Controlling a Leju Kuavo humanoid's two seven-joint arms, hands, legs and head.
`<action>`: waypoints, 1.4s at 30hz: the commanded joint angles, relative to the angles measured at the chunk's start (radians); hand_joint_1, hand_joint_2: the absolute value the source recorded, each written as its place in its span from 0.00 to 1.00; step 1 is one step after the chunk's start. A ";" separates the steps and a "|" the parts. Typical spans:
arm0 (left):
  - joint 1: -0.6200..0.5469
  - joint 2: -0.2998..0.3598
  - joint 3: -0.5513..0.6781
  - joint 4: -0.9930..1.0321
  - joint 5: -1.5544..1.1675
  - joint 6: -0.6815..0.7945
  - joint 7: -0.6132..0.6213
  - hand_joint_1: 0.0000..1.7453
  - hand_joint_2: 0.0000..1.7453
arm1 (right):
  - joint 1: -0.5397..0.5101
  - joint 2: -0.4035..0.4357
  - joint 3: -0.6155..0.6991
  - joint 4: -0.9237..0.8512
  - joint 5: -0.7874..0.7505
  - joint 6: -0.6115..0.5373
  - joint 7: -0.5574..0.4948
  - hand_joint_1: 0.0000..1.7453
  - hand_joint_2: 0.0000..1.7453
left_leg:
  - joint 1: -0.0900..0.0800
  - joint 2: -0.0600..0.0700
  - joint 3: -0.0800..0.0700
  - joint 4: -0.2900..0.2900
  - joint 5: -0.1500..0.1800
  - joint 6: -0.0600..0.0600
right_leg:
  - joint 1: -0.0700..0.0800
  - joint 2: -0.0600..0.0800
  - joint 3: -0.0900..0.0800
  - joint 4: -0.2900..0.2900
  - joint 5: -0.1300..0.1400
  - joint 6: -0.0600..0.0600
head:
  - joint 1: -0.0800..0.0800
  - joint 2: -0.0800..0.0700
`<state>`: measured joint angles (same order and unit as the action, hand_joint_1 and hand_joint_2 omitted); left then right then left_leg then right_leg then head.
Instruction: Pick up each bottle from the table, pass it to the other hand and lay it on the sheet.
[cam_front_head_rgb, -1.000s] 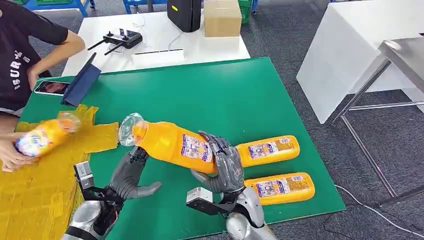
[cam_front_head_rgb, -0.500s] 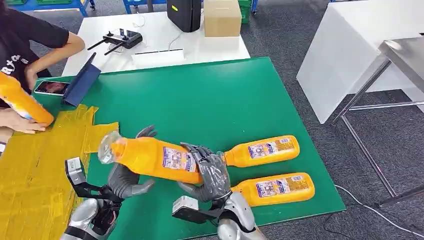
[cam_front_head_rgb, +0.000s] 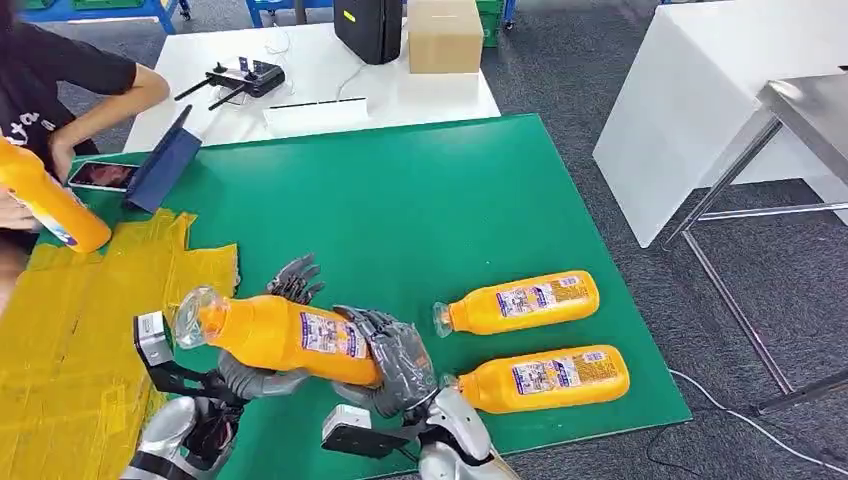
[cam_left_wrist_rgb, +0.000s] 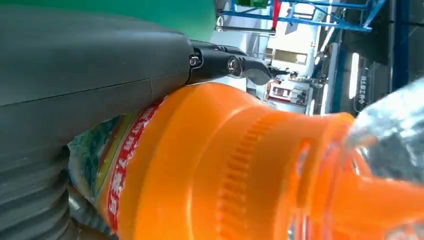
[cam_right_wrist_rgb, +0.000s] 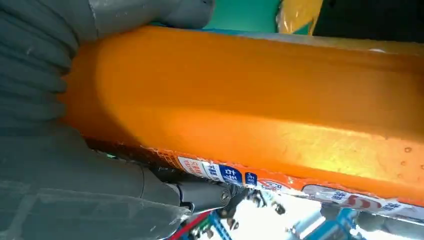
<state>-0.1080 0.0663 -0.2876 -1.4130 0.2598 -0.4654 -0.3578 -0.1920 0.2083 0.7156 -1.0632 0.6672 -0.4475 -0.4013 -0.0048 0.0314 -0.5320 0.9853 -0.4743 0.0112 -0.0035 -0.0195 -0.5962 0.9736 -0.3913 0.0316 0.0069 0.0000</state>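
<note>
Head view: right robot hand (cam_front_head_rgb: 395, 360) wraps the base end of an orange bottle (cam_front_head_rgb: 280, 335), held above the green counter (cam_front_head_rgb: 420, 210), neck aimed at the yellow sheet (cam_front_head_rgb: 70, 330). Left robot hand (cam_front_head_rgb: 270, 345) sits under the bottle's middle, fingers (cam_front_head_rgb: 297, 278) spread behind it; grip unclear. Two more bottles (cam_front_head_rgb: 520, 303) (cam_front_head_rgb: 550, 377) lie beside the right hand. Another bottle stands on the sheet near a person (cam_front_head_rgb: 50, 90).
Left wrist view: bottle shoulder (cam_left_wrist_rgb: 225, 165) against the palm.
Right wrist view: fingers (cam_right_wrist_rgb: 45, 65) closed on the bottle.

Right hand (cam_front_head_rgb: 395, 362) grips the bottle (cam_front_head_rgb: 275, 335) near its base; left hand (cam_front_head_rgb: 262, 372) cradles beneath, apparently touching, fingers spread.
</note>
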 joint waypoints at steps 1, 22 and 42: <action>-0.054 0.004 -0.028 0.070 0.003 0.002 0.005 0.00 1.00 | -0.045 -0.009 0.058 0.104 0.001 0.005 -0.009 1.00 1.00 | 0.002 -0.004 0.003 0.000 -0.001 -0.001 | 0.001 0.000 0.004 -0.001 -0.001 0.000 | 0.000 0.000; -0.054 -0.008 -0.034 0.076 0.021 0.015 0.007 1.00 1.00 | -0.052 -0.018 0.074 0.125 -0.028 -0.007 0.006 1.00 1.00 | 0.001 -0.004 0.001 -0.001 0.000 -0.001 | 0.000 -0.001 0.002 -0.001 -0.001 0.000 | 0.000 0.000; -0.072 -0.020 -0.024 0.059 0.009 0.045 0.013 1.00 1.00 | -0.026 -0.021 0.038 0.079 -0.063 -0.026 0.000 1.00 1.00 | 0.001 -0.005 0.001 0.000 0.000 -0.001 | 0.001 -0.002 0.002 -0.001 -0.001 0.000 | 0.000 0.000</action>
<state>-0.1225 0.0618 -0.3002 -1.3962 0.2747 -0.4307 -0.3510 -0.2204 0.2136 0.7420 -0.9979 0.6153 -0.4727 -0.3983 -0.0049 0.0316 -0.5318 0.9853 -0.4743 0.0112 -0.0035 -0.0194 -0.5965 0.9735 -0.3913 0.0316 0.0069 0.0000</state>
